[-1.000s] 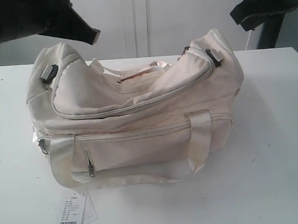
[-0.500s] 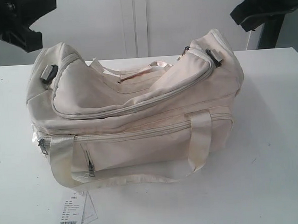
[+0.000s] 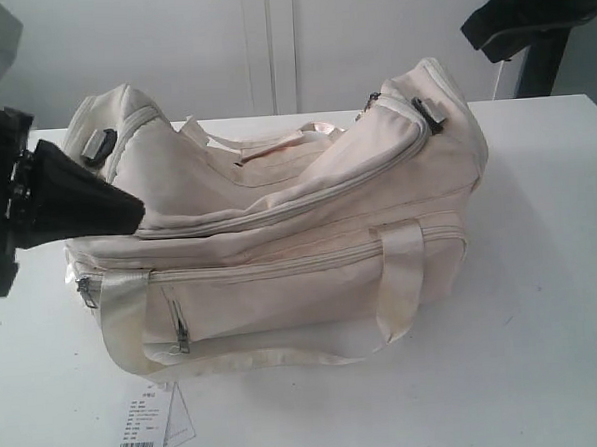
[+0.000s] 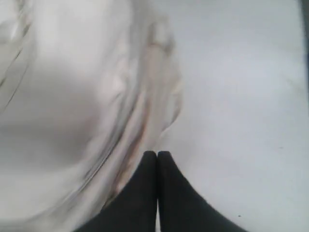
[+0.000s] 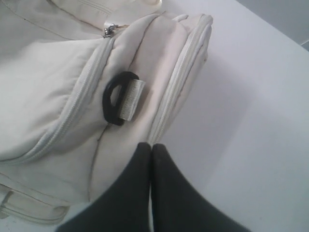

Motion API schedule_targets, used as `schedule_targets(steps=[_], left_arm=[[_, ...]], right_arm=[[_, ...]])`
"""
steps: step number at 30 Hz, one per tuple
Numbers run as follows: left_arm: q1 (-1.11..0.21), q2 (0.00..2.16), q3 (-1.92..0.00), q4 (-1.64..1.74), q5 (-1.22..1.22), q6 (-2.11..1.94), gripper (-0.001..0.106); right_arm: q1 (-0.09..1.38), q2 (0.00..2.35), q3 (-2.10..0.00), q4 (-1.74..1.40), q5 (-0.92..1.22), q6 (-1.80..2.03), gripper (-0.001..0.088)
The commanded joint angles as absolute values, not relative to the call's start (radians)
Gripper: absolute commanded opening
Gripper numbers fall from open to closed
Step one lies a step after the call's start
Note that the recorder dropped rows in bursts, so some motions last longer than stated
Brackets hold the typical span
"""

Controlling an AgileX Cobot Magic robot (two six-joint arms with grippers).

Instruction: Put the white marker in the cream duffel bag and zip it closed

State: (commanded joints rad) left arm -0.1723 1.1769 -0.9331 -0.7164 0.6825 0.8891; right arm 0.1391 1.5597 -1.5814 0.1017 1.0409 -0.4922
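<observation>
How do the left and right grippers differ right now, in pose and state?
The left gripper is low, at the cream duffel bag's left end; the right gripper is raised above its right end, near the black ring. The left's wrist view is blurred; the right's is sharp. Both are shut, holding nothing.

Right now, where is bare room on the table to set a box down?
The widest bare patch of the table lies between the right end of the cream duffel bag and the table's right edge. The front strip right of the paper tag is bare. The left end is crowded: the left tool hangs beside the bag.
</observation>
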Motion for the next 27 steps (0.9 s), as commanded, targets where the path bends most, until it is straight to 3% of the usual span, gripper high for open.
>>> schedule_targets(steps=[6, 18, 27], left_arm=[[-0.172, 1.14, -0.933, -0.35, 0.571, 0.542, 0.0], [-0.172, 1.09, -1.002, -0.053, 0.554, 0.257, 0.0], [-0.172, 1.069, -1.023, -0.044, 0.599, 0.257, 0.0]], right_arm=[[0.088, 1.56, -1.581, -0.02, 1.051, -0.398, 0.0], [-0.07, 1.53, -1.572, 0.035, 1.089, -0.336, 0.0], [-0.093, 1.348, -1.351, 0.062, 0.876, -0.336, 0.0]])
